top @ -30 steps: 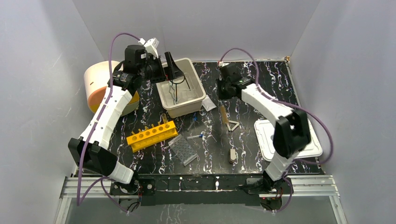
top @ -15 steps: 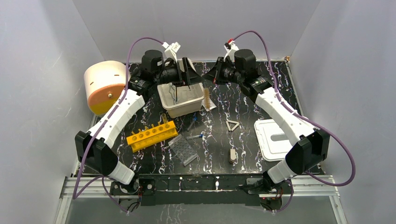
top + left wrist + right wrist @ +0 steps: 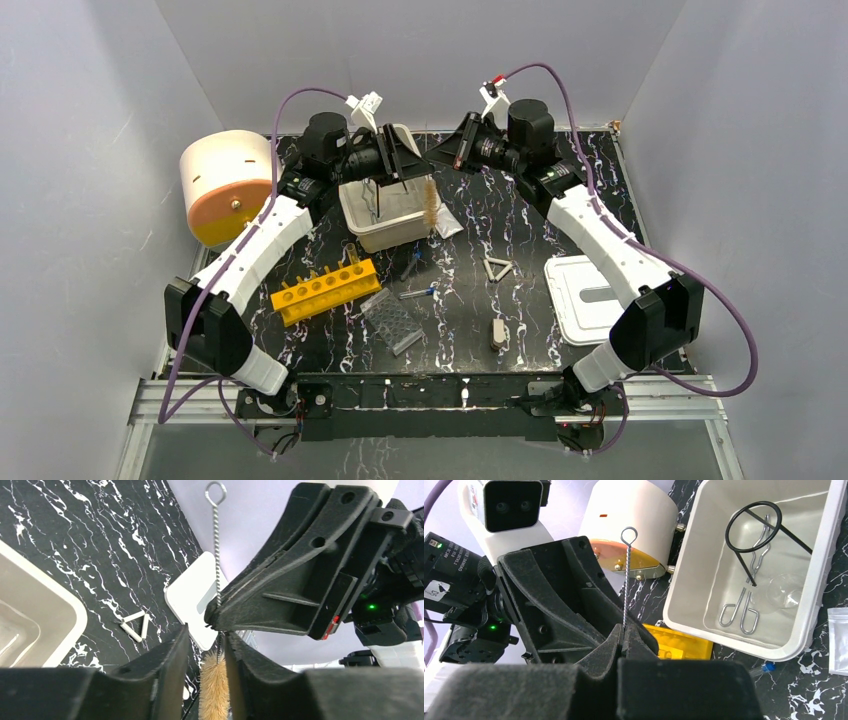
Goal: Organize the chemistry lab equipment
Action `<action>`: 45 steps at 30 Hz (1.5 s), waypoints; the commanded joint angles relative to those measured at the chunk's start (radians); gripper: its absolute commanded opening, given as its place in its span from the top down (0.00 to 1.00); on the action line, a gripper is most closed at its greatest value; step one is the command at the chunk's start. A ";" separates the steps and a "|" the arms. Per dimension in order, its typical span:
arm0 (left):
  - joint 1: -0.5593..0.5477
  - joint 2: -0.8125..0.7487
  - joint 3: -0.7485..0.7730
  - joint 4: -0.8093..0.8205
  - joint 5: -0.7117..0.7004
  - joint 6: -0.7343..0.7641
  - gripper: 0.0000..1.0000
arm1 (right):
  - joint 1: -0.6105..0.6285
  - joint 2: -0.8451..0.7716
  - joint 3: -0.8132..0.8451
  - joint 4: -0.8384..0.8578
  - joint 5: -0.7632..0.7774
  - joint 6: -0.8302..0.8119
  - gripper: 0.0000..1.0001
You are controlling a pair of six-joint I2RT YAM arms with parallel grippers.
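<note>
At the tub's [image 3: 395,241] edge, right hand [image 3: 624,641] pinches the wire-handled brush [image 3: 215,695]; partly open left hand [image 3: 206,636] straddles its wire above the bristles.

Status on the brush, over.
Right tool shut on brush wire. Left tool straddles wire above bristles, not clamped. Nothing else between the tools.

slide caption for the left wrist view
The right gripper pinches a brush by its wire handle, wire between the fingers of the left gripper, bristles below.
</note>
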 commanded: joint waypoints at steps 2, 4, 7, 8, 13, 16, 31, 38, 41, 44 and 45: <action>-0.002 0.003 0.009 0.050 0.068 -0.031 0.77 | -0.006 0.003 0.007 0.084 -0.038 0.037 1.00; -0.002 0.005 0.004 0.051 0.089 -0.030 0.81 | -0.010 0.006 0.000 0.084 -0.036 0.044 1.00; -0.002 0.010 -0.001 0.051 0.121 -0.026 0.92 | -0.017 0.004 -0.019 0.084 -0.033 0.060 1.00; -0.002 0.011 -0.002 0.046 0.127 -0.019 0.98 | -0.020 0.002 -0.024 0.084 -0.029 0.065 1.00; -0.001 0.002 0.030 -0.102 0.003 0.067 1.00 | -0.041 -0.017 -0.035 0.067 0.002 0.057 0.60; 0.003 0.021 0.082 -0.243 -0.090 0.144 1.00 | -0.055 -0.045 -0.047 0.035 0.042 0.037 0.37; 0.167 0.196 0.302 -0.718 -0.644 0.195 1.00 | -0.115 -0.177 -0.215 -0.058 0.128 -0.010 0.26; 0.177 0.350 0.410 -0.764 -0.682 0.223 1.00 | -0.115 -0.178 -0.235 -0.078 0.128 -0.014 0.26; 0.179 0.385 0.430 -0.782 -0.706 0.241 1.00 | -0.115 -0.186 -0.251 -0.083 0.132 -0.015 0.26; 0.180 0.410 0.441 -0.792 -0.711 0.252 1.00 | -0.115 -0.193 -0.270 -0.088 0.133 -0.014 0.26; 0.180 0.417 0.442 -0.792 -0.701 0.255 1.00 | -0.116 -0.196 -0.275 -0.091 0.136 -0.014 0.26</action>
